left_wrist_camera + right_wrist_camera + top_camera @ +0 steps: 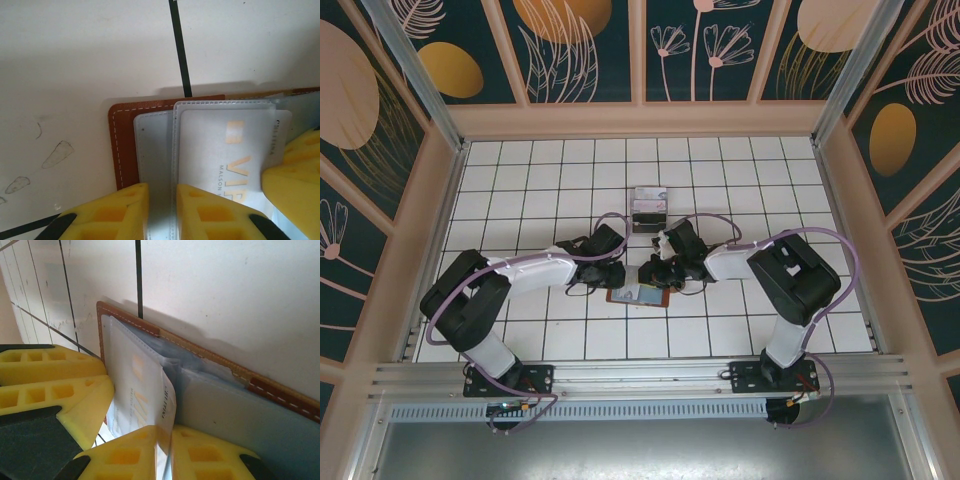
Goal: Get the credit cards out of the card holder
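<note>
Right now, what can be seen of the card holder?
The card holder is a brown leather wallet with pale stitching, lying open and flat on the white tiled table between both arms. Clear plastic sleeves fan from its grey-blue lining; one carries a pale card lettered VIP. The left gripper pinches a sleeve, the right gripper the card's edge.

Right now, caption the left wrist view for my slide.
Left gripper closed on a clear sleeve of the open brown card holder, pale VIP card alongside, on the white tiled table.
</note>
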### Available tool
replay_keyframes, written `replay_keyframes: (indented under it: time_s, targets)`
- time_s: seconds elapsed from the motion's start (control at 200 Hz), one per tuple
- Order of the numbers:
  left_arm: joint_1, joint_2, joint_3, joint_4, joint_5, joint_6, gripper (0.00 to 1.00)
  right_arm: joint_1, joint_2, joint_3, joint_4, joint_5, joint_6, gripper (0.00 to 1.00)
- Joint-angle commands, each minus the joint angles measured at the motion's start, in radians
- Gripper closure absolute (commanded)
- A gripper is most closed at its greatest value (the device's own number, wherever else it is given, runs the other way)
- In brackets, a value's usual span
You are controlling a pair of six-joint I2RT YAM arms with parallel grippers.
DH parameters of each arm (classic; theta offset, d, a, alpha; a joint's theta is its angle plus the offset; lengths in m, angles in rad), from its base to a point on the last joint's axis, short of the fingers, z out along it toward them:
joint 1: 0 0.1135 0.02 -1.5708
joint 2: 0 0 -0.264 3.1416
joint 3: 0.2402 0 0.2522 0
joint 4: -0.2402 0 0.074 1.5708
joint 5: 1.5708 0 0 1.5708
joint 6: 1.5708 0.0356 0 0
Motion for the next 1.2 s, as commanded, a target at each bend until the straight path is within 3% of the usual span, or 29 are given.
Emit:
replay_keyframes:
  time_s: [0.0, 0.365, 1.041, 1.156, 1.196]
  targets:
    - [0.006, 0.038, -0.017, -0.03, -0.024, 0.017, 0.78, 0.008, 0.015, 0.01, -0.079, 0.04, -0.017, 0.86]
    - [0.006, 0.119, 0.004, -0.123, -0.086, 0.066, 0.79, 0.006, -0.018, -0.004, -0.11, 0.083, 0.002, 0.98]
    - [0.005, 0.141, -0.002, -0.142, -0.099, 0.067, 0.8, -0.006, -0.084, -0.04, -0.129, 0.105, 0.026, 0.88]
    - [0.005, 0.141, -0.001, -0.144, -0.098, 0.069, 0.8, -0.007, -0.088, -0.045, -0.125, 0.104, 0.03, 0.89]
    - [0.005, 0.14, -0.003, -0.142, -0.099, 0.068, 0.8, -0.006, -0.088, -0.046, -0.122, 0.1, 0.028, 0.94]
